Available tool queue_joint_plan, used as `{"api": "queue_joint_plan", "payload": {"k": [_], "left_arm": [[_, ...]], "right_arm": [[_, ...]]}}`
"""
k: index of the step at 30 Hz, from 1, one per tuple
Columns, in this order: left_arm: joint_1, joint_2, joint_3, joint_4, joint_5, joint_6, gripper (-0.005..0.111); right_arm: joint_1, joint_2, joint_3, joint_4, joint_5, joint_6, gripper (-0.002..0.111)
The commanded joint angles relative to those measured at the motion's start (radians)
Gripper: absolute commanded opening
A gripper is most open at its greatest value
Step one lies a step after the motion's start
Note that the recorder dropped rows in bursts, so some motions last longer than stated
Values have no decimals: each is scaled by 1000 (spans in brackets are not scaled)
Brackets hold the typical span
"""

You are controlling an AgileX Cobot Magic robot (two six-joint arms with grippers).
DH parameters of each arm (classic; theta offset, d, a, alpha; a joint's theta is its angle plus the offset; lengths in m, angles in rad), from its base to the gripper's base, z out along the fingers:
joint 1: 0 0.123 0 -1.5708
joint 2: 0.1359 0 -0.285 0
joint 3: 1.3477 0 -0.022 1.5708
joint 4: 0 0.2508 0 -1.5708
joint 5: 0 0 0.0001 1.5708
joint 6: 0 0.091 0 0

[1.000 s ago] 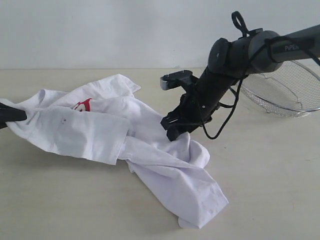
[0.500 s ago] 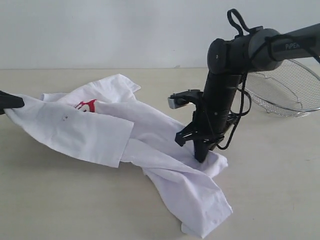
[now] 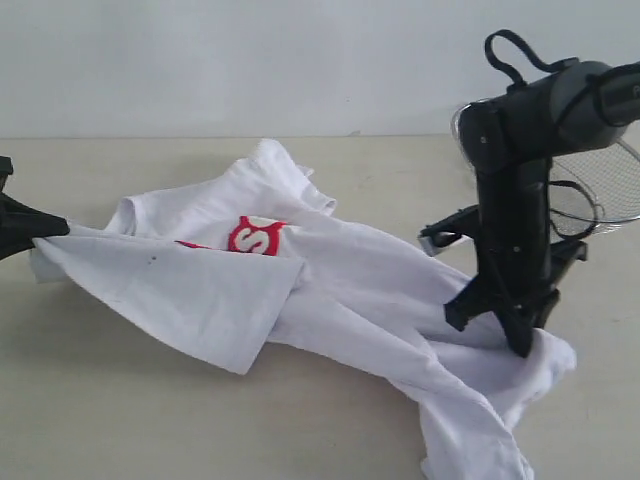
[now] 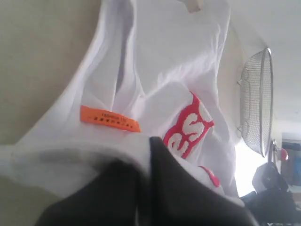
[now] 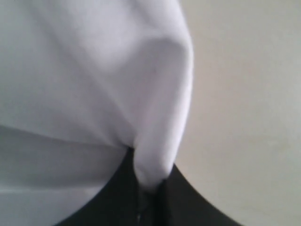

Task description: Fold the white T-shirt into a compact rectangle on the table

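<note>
The white T-shirt (image 3: 340, 280) lies crumpled and stretched across the table (image 3: 120, 410), red lettering (image 3: 255, 237) showing near its middle. My left gripper (image 3: 45, 228) at the far left edge is shut on a shirt edge. In the left wrist view the shirt (image 4: 164, 61) shows its orange neck tag (image 4: 109, 118) and red letters (image 4: 190, 129) just beyond the closed jaws. My right gripper (image 3: 520, 342) points down at the right, shut on a fold of the shirt (image 5: 155, 155) pinched between its black fingers.
A silver wire-mesh basket (image 3: 600, 180) stands at the back right, just behind the right arm, and appears in the left wrist view as the basket (image 4: 256, 101). A pale wall runs behind the table. Bare tabletop lies in front of the shirt.
The right gripper moved rightward with the shirt and closed on a fold. The shirt has spread out, and more of the red lettering shows.
</note>
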Motion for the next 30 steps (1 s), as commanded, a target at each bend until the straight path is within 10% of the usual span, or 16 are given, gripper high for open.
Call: {"api": "queue_joint_plan", "payload": {"k": [1, 30], "left_arm": [[22, 0, 13, -8, -75, -6, 5], [226, -86, 231, -8, -196, -1, 5]], "right_arm": [[-79, -65, 79, -48, 25, 17, 0], [-260, -110, 81, 94, -67, -98, 3]]}}
